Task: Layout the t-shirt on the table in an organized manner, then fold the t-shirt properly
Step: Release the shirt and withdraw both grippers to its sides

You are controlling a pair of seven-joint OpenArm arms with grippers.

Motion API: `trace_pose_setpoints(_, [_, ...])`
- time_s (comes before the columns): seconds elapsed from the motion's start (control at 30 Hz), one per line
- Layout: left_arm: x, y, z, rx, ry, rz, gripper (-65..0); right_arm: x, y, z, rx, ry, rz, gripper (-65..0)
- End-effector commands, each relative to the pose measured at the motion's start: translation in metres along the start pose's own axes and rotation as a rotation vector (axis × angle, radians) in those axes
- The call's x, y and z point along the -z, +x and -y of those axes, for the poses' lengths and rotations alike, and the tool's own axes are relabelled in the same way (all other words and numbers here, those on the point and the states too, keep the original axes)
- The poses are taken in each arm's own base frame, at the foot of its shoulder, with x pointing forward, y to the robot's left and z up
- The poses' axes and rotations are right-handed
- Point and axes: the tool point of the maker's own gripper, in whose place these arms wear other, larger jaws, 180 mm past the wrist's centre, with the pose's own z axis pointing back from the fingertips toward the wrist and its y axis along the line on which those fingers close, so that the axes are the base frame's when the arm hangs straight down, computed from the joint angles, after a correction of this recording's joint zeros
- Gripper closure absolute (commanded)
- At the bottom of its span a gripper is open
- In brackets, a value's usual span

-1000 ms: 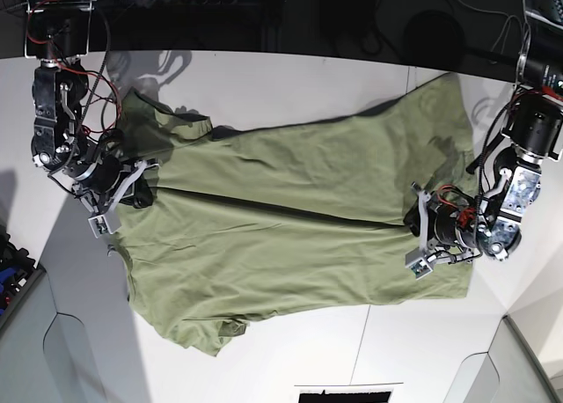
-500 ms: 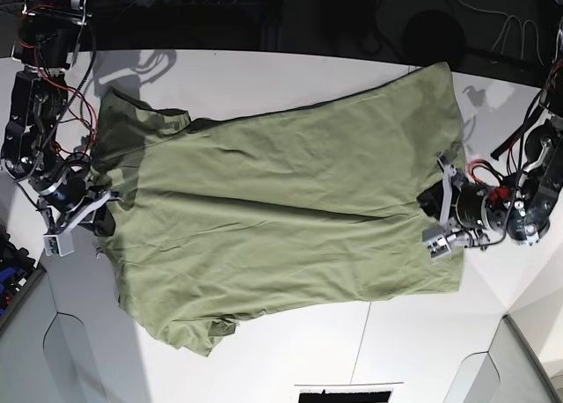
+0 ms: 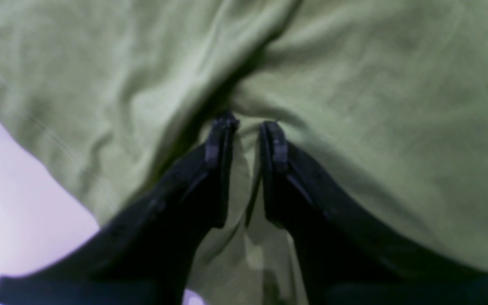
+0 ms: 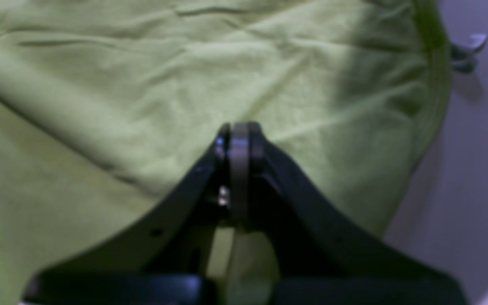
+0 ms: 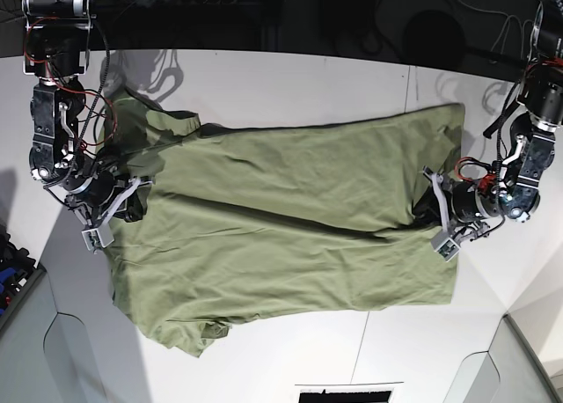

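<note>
My left hand point(image 5: 428, 211) pinches the hem edge of the olive-green soft cotton t-shirt point(image 5: 281, 236); my right hand point(image 5: 126, 202), fingers closed, grips its collar end. The shirt lies creased across the matte white tabletop point(image 5: 281, 77). To flatten it well, I should draw both hands apart evenly, keeping the fabric low and taut.

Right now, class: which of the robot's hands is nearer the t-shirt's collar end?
Right. The right hand pinches the t-shirt at its collar end, on the base view's left; the left hand grips the opposite end at the hem.
</note>
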Motion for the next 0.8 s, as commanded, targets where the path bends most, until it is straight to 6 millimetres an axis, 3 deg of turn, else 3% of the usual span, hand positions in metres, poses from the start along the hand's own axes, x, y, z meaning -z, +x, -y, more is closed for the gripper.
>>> trace_pose_setpoints(0.0, [0.002, -0.034, -0.011, 0.030, 0.070, -0.166, -16.0, -0.004, 0.015, 0.008, -0.016, -0.014, 0.028, 0.0])
trace_pose_setpoints(0.17, [0.004, -0.009, -0.041, 0.051, 0.168, -0.143, -16.0, -0.004, 0.008, 0.005, 0.007, 0.003, -0.017, 0.0])
trace_pose_setpoints(0.4, [-0.009, 0.015, -0.072, 0.051, 0.228, -0.112, -16.0, -0.005, 0.003, 0.003, 0.045, 0.019, -0.032, 0.0])
trace_pose_setpoints(0.57, [-0.018, 0.032, -0.069, -0.026, 0.186, -0.039, -16.0, -0.019, 0.023, 0.029, 0.089, -0.038, 0.044, 0.0])
trace_pose_setpoints(0.77, [-0.058, 0.055, -0.078, -0.047, 0.178, 0.034, -16.0, -0.055, 0.057, 0.057, 0.158, -0.049, 0.171, 0.0])
